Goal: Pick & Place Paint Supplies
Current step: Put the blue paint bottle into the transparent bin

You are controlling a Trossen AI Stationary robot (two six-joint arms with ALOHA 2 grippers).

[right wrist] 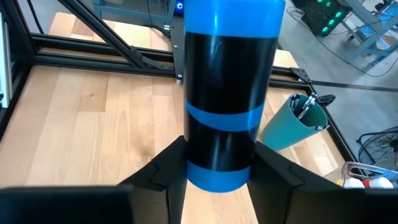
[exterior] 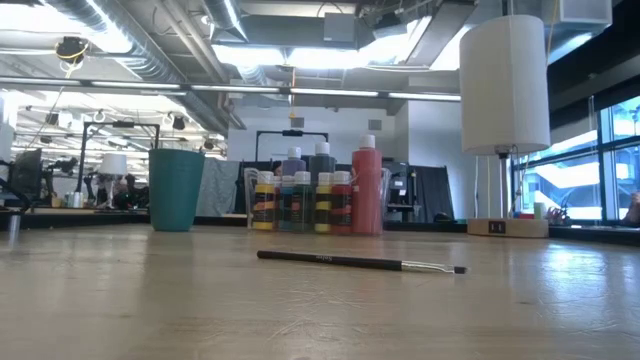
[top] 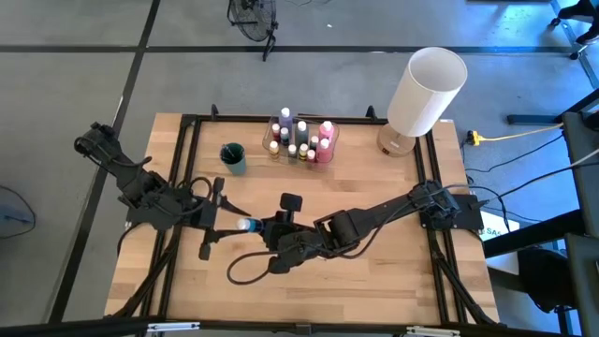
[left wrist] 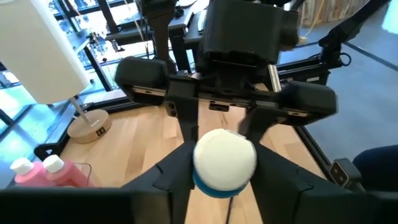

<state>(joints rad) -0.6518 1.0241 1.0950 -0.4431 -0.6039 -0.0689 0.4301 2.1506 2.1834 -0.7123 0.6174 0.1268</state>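
Note:
A blue paint bottle (top: 249,225) with a black label and a white cap hangs level above the table's middle, between my two grippers. My left gripper (top: 230,226) is at its cap end and my right gripper (top: 271,230) at its bottom end, both shut on it. More paint bottles (top: 301,140) stand in a clear container at the far side. A dark-handled paintbrush (exterior: 360,262) lies flat on the wood. A teal cup (top: 233,157) stands upright with brushes in it. Neither gripper shows in the low view. My left gripper has the bottle's cap end (left wrist: 214,185) between its two fingers (left wrist: 171,180), one on each side, coming level from the table's left. The bottle is clear of the table, its white cap (left wrist: 225,155) toward this wrist. My right gripper pinches the bottle's bottom end (right wrist: 217,177) between its two fingers (right wrist: 171,168), coming from the table's right and slanting down. The fingers lie along the bottle. It points away from this wrist, lifted clear of the wood.
A large white cylinder (top: 426,91) on a round wooden base stands at the far right corner. A black frame (top: 192,150) runs around the tabletop. Bare wood lies in front of the arms toward the near edge (top: 309,304).

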